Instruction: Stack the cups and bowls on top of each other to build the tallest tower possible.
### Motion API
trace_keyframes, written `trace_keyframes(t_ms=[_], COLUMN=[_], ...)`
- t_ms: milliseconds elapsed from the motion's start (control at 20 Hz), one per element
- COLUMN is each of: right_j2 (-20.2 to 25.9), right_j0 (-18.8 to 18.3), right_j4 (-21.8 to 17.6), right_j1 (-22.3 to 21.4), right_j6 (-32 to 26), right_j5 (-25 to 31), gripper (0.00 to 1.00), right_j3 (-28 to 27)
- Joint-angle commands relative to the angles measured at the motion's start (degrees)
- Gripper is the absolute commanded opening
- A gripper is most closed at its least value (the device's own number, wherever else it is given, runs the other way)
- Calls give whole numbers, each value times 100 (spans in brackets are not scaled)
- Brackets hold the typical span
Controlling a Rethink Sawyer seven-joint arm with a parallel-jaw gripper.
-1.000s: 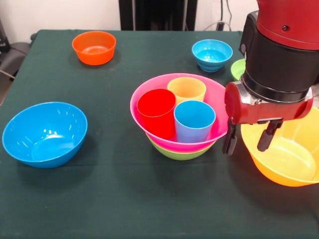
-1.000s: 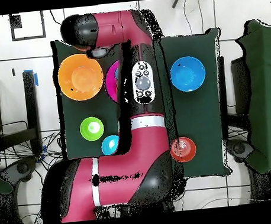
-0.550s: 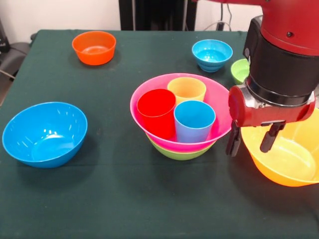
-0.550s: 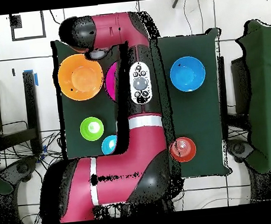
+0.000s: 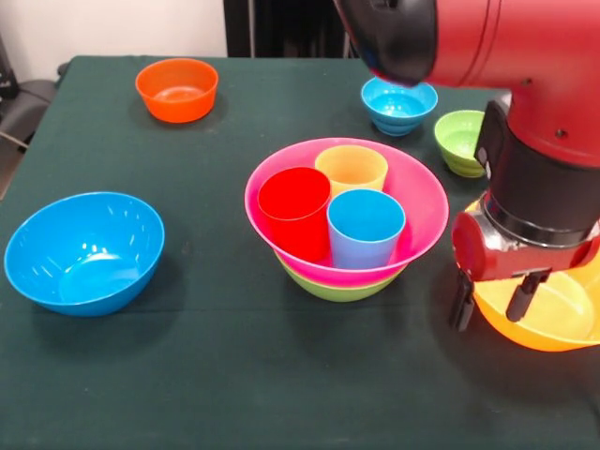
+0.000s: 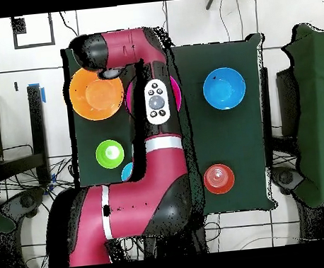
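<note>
From the front, the robot's black claw (image 5: 489,303) hangs with its two fingers apart and nothing between them, straddling the near rim of the big shiny yellow-orange plastic bowl (image 5: 553,314), one finger outside it and one inside. I think it sits there so it can pinch that rim and lift the bowl. Just beside the claw, toward the middle of the table, stands the tower (image 5: 345,225): a big pink plastic bowl (image 5: 417,202) sitting inside a medium green plastic bowl (image 5: 339,290), because a round bowl nests neatly in another. Inside the pink bowl stand the small red plastic cup (image 5: 294,211), the see-through yellow plastic cup (image 5: 351,169) and the light blue plastic cup (image 5: 366,228), all upright and touching. Past the claw sit a small green plastic bowl (image 5: 461,141) and a small blue plastic bowl (image 5: 399,103). Well apart from it are a medium blue plastic bowl (image 5: 84,251) and a small orange plastic bowl (image 5: 176,88), waiting their turn. From above, the red arm (image 6: 146,127) covers most of the tower and hides the claw, so I cannot tell its fingers there. The yellow-orange bowl (image 6: 94,96) shows beside the arm. I can read no words or labels on anything.
</note>
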Motion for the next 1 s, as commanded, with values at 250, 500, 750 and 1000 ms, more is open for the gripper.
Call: trace_keyframes(t_ms=[250, 500, 750, 1000], right_j2=[335, 233, 284, 292], right_j0=[198, 317, 342, 362], right_j4=[-251, -174, -60, -16], right_j1=[380, 453, 469, 509], right_j6=[-448, -300, -293, -252], right_j5=[-198, 450, 688, 618], gripper=[100, 100, 100, 100], right_j3=[642, 472, 432, 375])
